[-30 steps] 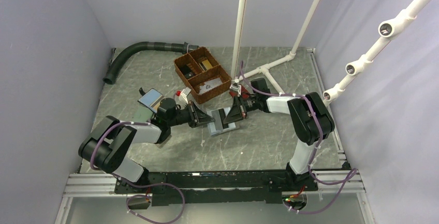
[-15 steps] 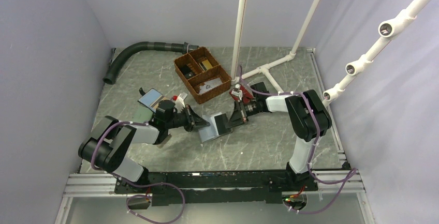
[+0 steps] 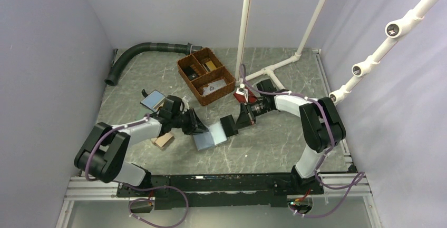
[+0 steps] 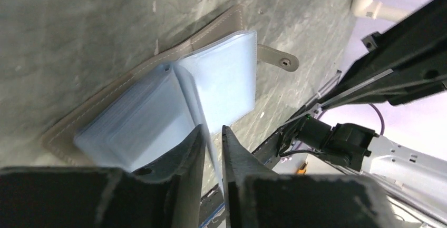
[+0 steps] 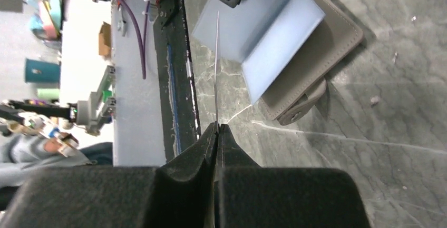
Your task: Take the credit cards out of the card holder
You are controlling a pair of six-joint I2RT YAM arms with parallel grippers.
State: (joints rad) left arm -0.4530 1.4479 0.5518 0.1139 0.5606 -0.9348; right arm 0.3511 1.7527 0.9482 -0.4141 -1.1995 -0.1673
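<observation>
The card holder (image 3: 210, 135) lies open on the table between my arms, taupe outside and light blue inside. In the left wrist view the holder (image 4: 132, 115) shows its sleeves and closing tab (image 4: 279, 59). My left gripper (image 3: 197, 128) is nearly shut on a thin light-blue sleeve of the holder (image 4: 212, 128). My right gripper (image 3: 240, 121) is shut on one credit card (image 3: 227, 125), held clear of the holder. In the right wrist view the card (image 5: 216, 70) stands edge-on out of the gripper (image 5: 216, 125), next to the holder (image 5: 321, 43).
A wicker basket (image 3: 206, 75) with small items stands behind the holder. A black hose (image 3: 142, 49) lies at the back left. White pipes (image 3: 269, 72) rise at the back right. A blue wallet (image 3: 153, 100), a red wallet (image 3: 243, 94) and a tan piece (image 3: 163, 140) lie nearby.
The holder has slid to the near left with my left gripper. The card in my right gripper has come out of the holder. The left arm has shifted, uncovering the tan piece.
</observation>
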